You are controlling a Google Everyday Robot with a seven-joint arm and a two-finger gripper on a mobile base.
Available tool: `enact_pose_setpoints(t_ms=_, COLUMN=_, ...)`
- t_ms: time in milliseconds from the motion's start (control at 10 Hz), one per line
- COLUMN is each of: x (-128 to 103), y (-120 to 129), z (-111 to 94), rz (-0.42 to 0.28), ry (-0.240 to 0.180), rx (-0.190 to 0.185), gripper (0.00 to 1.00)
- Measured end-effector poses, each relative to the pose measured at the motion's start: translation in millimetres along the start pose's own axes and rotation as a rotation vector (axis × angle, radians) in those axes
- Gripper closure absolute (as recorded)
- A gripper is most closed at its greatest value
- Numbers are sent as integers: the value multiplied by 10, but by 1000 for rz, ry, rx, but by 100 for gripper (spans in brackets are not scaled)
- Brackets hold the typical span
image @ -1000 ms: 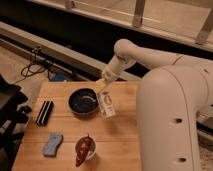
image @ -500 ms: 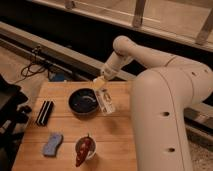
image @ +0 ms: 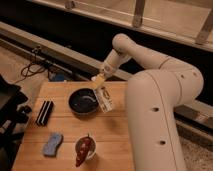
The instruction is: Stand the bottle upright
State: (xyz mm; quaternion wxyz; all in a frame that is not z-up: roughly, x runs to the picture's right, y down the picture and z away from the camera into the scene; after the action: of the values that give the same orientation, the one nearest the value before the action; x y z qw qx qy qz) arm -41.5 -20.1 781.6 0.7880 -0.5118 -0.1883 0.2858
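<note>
The bottle (image: 105, 99) is whitish with a pale printed label. It hangs tilted over the wooden table (image: 115, 145) beside the right rim of the dark bowl (image: 82, 102), with its long axis pointing away from me. My gripper (image: 99, 80) holds the bottle by its upper end, at the back edge of the bowl. The white arm reaches in from the right and hides the table's right side.
A black ribbed block (image: 45, 112) lies left of the bowl. A blue sponge (image: 51, 144) lies at the front left. A reddish-brown object in a white cup (image: 84, 149) stands at the front middle. Cables (image: 35, 65) lie on the floor behind.
My gripper has barely moved and still holds the bottle by its upper end. The bottle still hangs beside the bowl.
</note>
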Motion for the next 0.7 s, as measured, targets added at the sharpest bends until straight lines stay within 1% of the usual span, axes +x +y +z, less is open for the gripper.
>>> enact_pose_setpoints(t_ms=200, x=-1, y=1, z=-1, rz=-4, ry=0, rx=-2, gripper=95)
enact_pose_setpoints(t_ms=300, x=-43, y=13, z=-10, rz=-25, ry=-13, rx=17, gripper=95)
enact_pose_setpoints(t_ms=400, x=-152, y=-3, z=-77, rz=-64, ry=-68, rx=50, gripper=95)
enact_pose_setpoints(t_ms=500, x=-211, y=-50, z=-167, rz=-76, ry=-139, rx=65, gripper=95)
enact_pose_setpoints(t_ms=600, x=-216, y=-128, z=-238, rz=-77, ry=-229, rx=72, gripper=95)
enact_pose_setpoints(t_ms=700, x=-205, y=-186, z=-275, rz=-85, ry=-302, rx=78, gripper=95)
